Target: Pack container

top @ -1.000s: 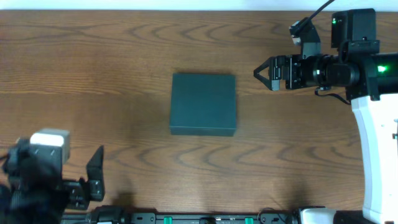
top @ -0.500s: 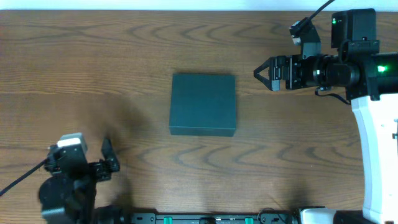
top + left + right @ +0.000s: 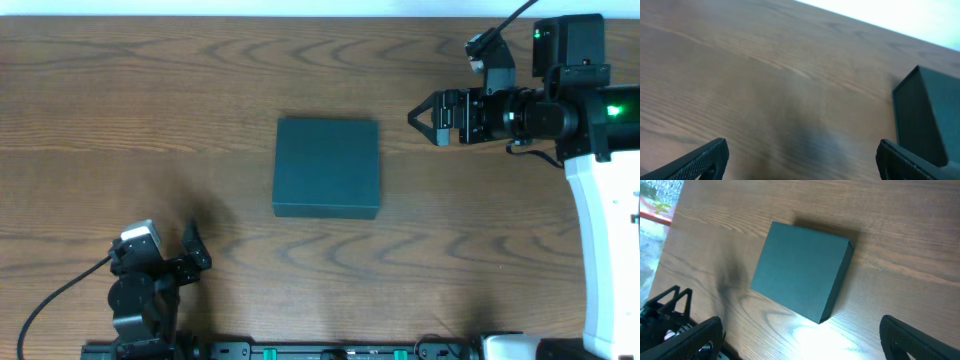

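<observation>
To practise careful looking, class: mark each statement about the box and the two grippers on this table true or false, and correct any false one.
1. The box has its lid shut. True.
2. The right gripper grips the box. False: it is open and empty, well apart from the box.
3. The left gripper is open. True.
4. The box is bright red and lies at the front edge of the table. False: it is dark teal and lies near the middle.
</observation>
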`<act>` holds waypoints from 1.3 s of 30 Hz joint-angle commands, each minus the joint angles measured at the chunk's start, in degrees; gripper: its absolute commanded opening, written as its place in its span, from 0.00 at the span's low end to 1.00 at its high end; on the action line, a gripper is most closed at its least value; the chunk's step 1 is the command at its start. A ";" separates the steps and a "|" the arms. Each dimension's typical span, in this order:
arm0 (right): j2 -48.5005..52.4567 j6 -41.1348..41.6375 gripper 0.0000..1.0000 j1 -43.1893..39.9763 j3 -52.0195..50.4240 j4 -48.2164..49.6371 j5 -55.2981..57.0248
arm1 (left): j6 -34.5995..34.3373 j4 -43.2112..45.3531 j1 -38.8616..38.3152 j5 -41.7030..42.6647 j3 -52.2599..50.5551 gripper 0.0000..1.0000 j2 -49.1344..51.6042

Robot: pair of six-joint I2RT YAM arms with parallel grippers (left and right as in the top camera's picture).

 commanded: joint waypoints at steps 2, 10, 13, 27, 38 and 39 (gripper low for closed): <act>-0.17 -0.28 0.99 0.44 0.59 -0.04 -0.20 | -0.39 0.35 -0.28 -1.01 -2.67 0.95 -2.32; -0.17 -0.28 0.99 0.44 0.59 -0.04 -0.20 | -0.37 1.07 -0.28 -1.68 -5.66 0.95 -2.67; -0.17 -0.28 0.99 0.44 0.59 -0.04 -0.20 | -0.07 1.03 -0.28 -2.10 -5.66 0.95 -2.67; -0.17 -0.28 0.99 0.44 0.59 -0.04 -0.20 | 1.33 1.05 -0.28 -2.23 -5.66 0.95 -2.64; -0.20 -0.28 0.99 0.44 0.59 -0.04 -0.20 | 1.33 1.03 -0.28 -2.23 -5.66 0.95 -2.64; -0.17 -0.28 0.99 0.46 0.59 -0.04 -0.20 | 1.33 1.03 -0.28 -2.23 -5.66 0.95 -2.64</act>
